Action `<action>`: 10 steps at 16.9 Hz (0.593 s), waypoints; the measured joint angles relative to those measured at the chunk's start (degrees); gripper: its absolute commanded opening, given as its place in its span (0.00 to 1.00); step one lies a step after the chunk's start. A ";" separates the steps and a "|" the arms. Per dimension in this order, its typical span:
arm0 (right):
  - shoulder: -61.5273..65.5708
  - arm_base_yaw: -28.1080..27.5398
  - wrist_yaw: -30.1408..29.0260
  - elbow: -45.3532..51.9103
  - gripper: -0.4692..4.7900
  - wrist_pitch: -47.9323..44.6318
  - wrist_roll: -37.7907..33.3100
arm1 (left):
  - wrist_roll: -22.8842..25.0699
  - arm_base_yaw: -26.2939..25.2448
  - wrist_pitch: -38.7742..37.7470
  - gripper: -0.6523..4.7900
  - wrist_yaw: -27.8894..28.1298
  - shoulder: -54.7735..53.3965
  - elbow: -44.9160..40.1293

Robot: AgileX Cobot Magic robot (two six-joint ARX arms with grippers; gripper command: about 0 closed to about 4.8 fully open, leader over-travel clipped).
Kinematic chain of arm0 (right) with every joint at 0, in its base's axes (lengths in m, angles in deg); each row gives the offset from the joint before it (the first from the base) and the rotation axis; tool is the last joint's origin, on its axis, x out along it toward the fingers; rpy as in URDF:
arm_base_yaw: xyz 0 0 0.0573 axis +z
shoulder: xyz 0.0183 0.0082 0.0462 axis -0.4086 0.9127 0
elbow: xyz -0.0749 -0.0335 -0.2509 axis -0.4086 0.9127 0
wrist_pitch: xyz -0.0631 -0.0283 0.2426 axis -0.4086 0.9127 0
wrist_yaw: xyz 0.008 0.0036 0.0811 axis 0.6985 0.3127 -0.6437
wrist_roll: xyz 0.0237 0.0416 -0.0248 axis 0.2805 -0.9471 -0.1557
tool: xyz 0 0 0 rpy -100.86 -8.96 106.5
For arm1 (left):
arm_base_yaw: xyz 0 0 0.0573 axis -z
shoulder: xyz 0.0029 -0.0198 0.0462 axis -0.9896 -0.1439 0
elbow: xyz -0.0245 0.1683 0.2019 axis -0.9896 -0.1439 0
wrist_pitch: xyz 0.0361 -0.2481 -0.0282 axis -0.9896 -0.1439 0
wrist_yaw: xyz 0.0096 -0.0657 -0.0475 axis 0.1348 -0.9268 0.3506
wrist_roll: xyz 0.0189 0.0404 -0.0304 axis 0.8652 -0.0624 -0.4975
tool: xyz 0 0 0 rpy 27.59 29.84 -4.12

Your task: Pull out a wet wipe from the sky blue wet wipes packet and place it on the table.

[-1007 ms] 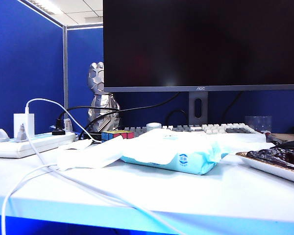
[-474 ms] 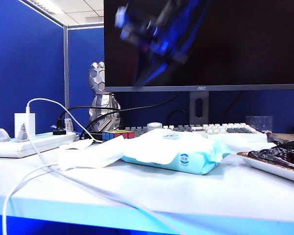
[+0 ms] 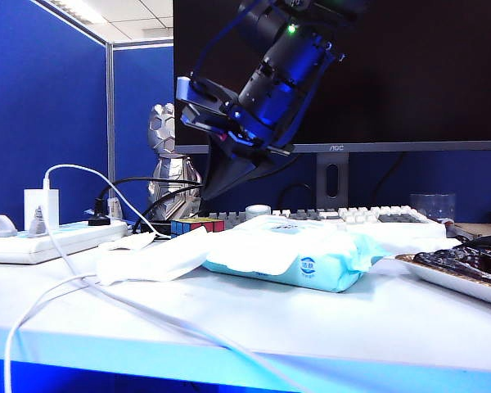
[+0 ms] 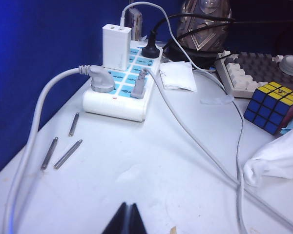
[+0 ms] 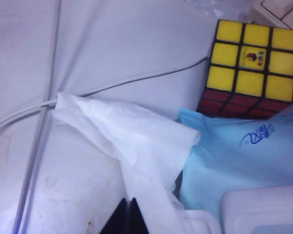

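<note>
Jaws of both the right gripper (image 5: 130,204), poised above the wet wipe (image 5: 136,141), and the left gripper (image 4: 127,210) are closed, empty. The wipe seemingly remains tucked into the sky blue wet wipes packet (image 3: 311,260) on the bench (image 3: 376,319); extraction is pending.

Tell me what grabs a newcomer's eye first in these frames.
The dark right arm dominates, slanting down in front of the black monitor, its right gripper shut above the left end of the flat sky blue wet wipes packet on the white table. A thin white wet wipe trails from the packet's left end. Behind sits a multicoloured puzzle cube; the shut left gripper hangs well short of the white power strip.
</note>
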 measured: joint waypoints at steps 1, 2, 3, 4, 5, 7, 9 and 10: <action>0.00 0.00 0.04 0.02 0.09 -0.31 -0.02 | -0.02 0.00 0.00 0.12 0.00 0.00 0.00; 0.11 0.00 0.22 0.00 0.09 -1.14 0.00 | -0.02 0.00 0.00 0.12 0.00 0.00 0.00; 0.59 0.00 0.70 -0.02 0.09 -1.97 -0.02 | -0.02 0.00 0.00 0.12 0.00 0.00 0.00; 1.84 -0.02 1.29 -0.07 0.09 -2.51 -0.02 | -0.02 0.00 0.00 0.12 0.00 0.00 0.00; 3.02 -0.04 1.68 -0.04 0.09 -2.49 -0.02 | -0.02 0.00 0.00 0.12 0.00 0.00 0.00; 4.59 -0.07 1.77 -0.04 0.09 -2.47 -0.02 | -0.02 0.00 -0.02 0.12 0.00 0.00 0.00; 5.84 -0.07 2.08 -0.04 0.09 -2.43 -0.02 | -0.02 0.00 0.00 0.12 0.00 0.00 0.00; 5.88 -0.04 1.81 -0.04 0.09 -2.03 -0.02 | -0.02 0.00 0.00 0.12 0.00 0.00 0.00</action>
